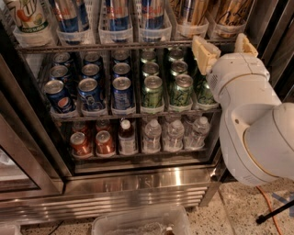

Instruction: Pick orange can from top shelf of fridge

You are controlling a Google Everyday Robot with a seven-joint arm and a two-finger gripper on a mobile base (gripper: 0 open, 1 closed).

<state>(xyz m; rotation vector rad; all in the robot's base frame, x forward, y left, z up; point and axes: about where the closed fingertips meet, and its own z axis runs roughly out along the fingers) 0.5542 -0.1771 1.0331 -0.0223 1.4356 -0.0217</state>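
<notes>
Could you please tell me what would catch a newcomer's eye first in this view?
The big white robot arm fills the right side, its gripper open in front of the right end of the top shelf, just below the orange can. To its left, the fridge shows rows of blue cans and green cans on the middle rack.

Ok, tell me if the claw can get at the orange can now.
Probably yes: the claw hangs open just below the orange can, nothing between them, though the clear tray hides its base.
</notes>
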